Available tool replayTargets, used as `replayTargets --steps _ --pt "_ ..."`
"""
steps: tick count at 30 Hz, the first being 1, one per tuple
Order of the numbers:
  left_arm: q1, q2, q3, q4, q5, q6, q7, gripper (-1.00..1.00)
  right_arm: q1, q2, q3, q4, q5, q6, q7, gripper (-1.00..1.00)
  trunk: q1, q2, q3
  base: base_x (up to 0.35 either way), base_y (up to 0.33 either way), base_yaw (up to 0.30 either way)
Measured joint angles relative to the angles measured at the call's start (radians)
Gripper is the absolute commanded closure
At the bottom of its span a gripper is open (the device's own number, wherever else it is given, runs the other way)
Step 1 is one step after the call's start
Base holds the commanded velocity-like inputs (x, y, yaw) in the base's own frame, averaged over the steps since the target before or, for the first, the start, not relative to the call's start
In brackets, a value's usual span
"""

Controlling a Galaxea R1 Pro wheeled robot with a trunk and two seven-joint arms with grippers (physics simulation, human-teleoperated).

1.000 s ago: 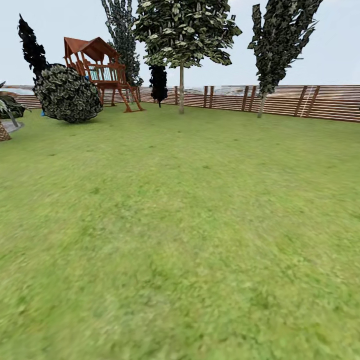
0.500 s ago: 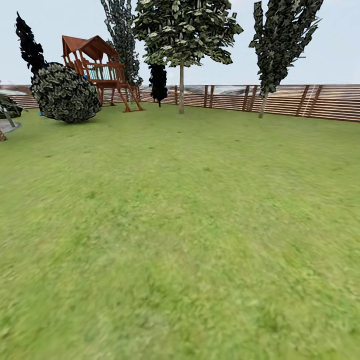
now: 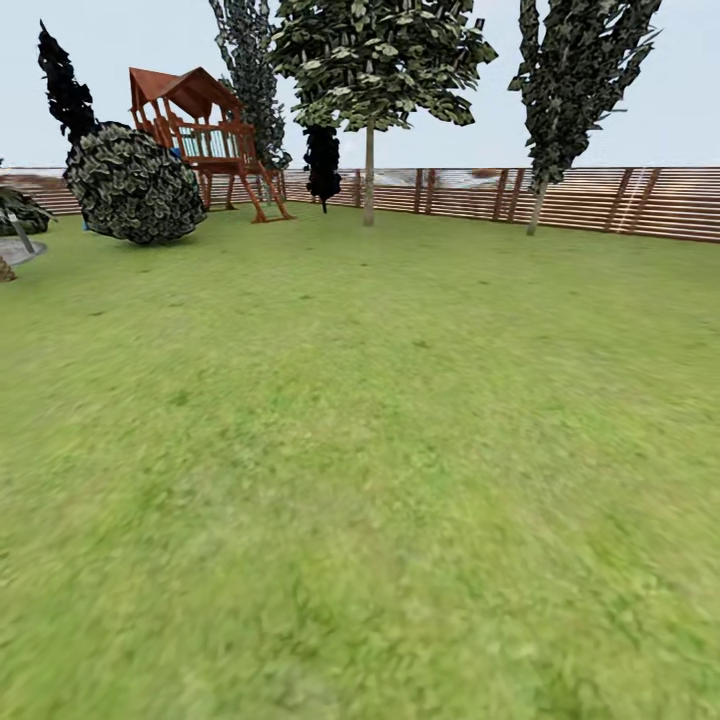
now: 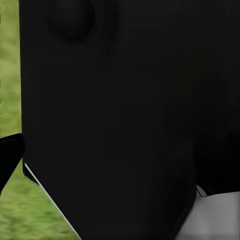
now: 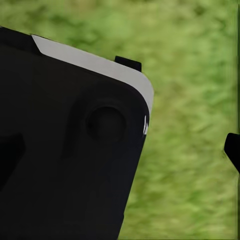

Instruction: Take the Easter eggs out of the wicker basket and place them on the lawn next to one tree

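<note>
Green grass of the lawn (image 3: 360, 470) spreads across the whole lower part of the head view, flat and blurred underfoot, and runs back to the far edge of the garden. At that far edge, a little right of centre, stands the tree (image 3: 369, 185) with the straight, pale grey-beige trunk, its dark crown speckled with pale green leaves rising out of the top of the view; its foot meets the grass just in front of the brown slatted fence (image 3: 600, 200). A second tree with a pale trunk (image 3: 537, 205) stands further right against the same fence, well apart from the first. Left of the first tree a small, very dark tree (image 3: 322, 165) stands by the fence, and beyond it the wooden playset (image 3: 205, 140) with its reddish roof. In front of the playset sits a big round bush (image 3: 135, 185), with a thin dark tree (image 3: 65, 90) rising behind it. At the far left edge a patch of grey stone (image 3: 15, 250) lies on the ground. In the left wrist view a black part of the robot's body (image 4: 120, 110) is close to the camera, with a strip of grass beside it; in the right wrist view a black panel with a pale rim (image 5: 65, 165) lies over blurred grass. I cannot tell how either arm's jaws stand.
</note>
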Motion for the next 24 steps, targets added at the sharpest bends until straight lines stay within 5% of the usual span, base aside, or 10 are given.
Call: replayTargets --steps 24 --pt "0.000 0.000 0.000 0.000 -0.001 0.000 0.000 -1.00 0.000 0.004 -0.003 0.006 -0.012 0.002 -0.006 -1.00 0.000 0.000 0.000 0.338 0.000 0.002"
